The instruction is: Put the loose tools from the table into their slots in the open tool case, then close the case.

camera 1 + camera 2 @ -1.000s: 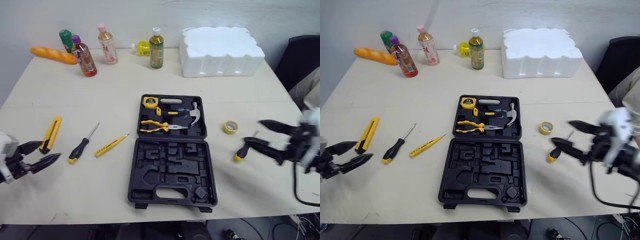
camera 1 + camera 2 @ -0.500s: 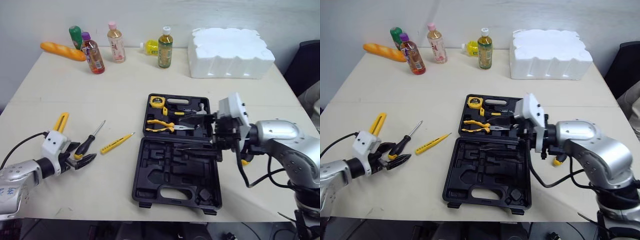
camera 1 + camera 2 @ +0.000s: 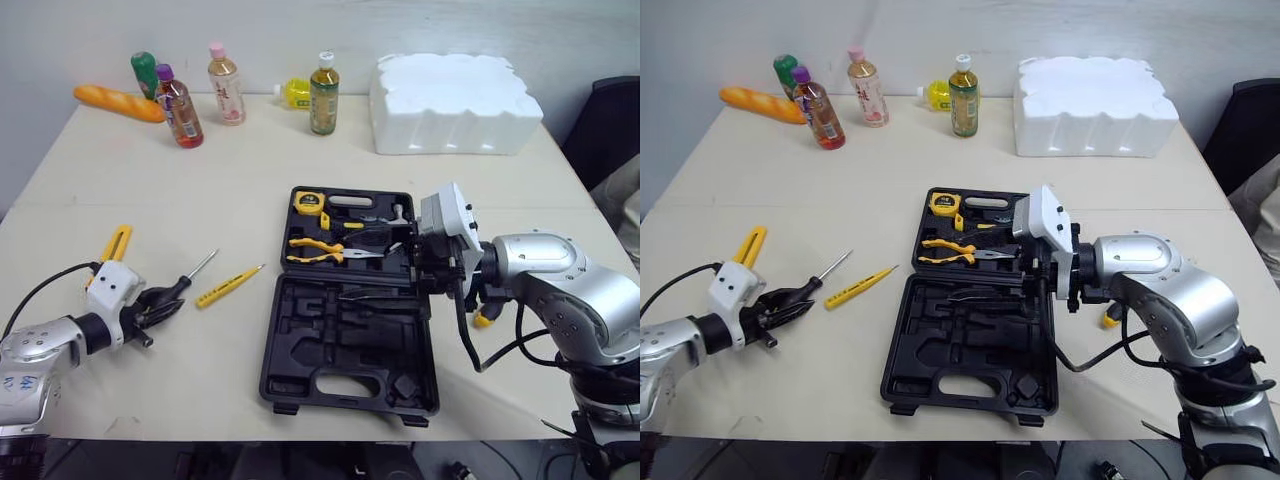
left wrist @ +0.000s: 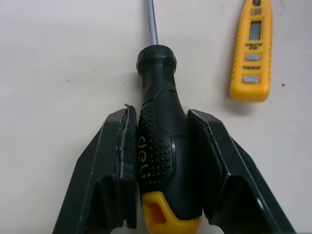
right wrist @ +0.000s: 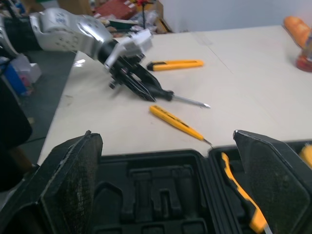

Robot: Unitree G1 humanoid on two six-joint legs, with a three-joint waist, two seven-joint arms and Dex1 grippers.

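Left arm: low along the near left of the surface [image 3: 200,180], forearm angled toward the tool case [image 3: 300,350].
Left end effector [image 4: 161,111]: clenched on the black handle of the screwdriver [image 3: 200,268], one finger on each side, its yellow butt between the finger roots.
Screwdriver: well left of the case, shaft pointing away from my wrist, a yellow tester pen [image 3: 228,286] just beside it.
Right arm: elbow bent, forearm reaching across above the case.
Right end effector [image 5: 165,136]: fingers spread wide, holding nothing, over the case's near half.
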